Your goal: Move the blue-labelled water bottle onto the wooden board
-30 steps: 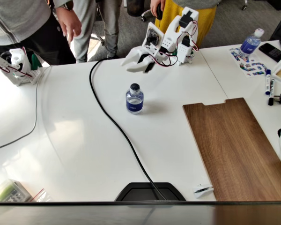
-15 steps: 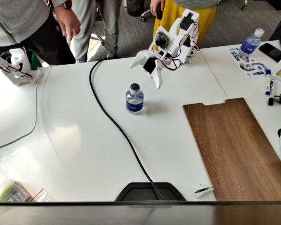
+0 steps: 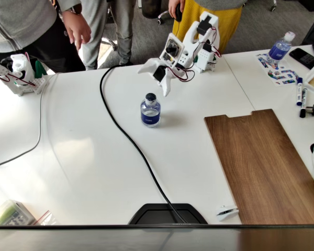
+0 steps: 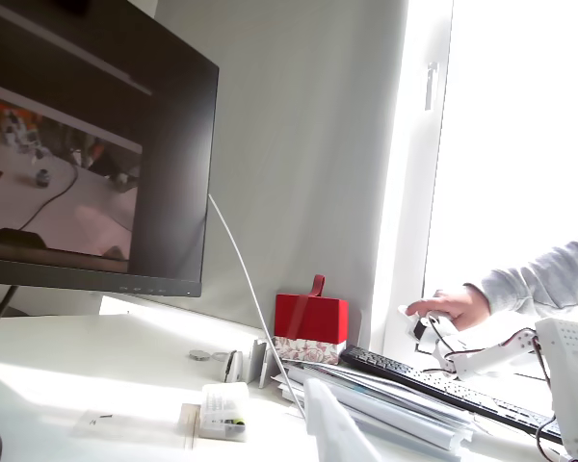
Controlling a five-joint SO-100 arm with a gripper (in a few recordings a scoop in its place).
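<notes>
Fixed view: blue-labelled water bottle (image 3: pixel 150 111) upright on the white counter (image 3: pixel 94 167), just at 6 o'clock of the raised pincer (image 3: pixel 156 77), fingers spread, empty. Wooden board (image 3: pixel 264 162) lies at 4 o'clock, well apart.

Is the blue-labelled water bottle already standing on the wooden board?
No, in the fixed view the blue-labelled water bottle stands upright on the white table, well to the left of the wooden board.
</notes>
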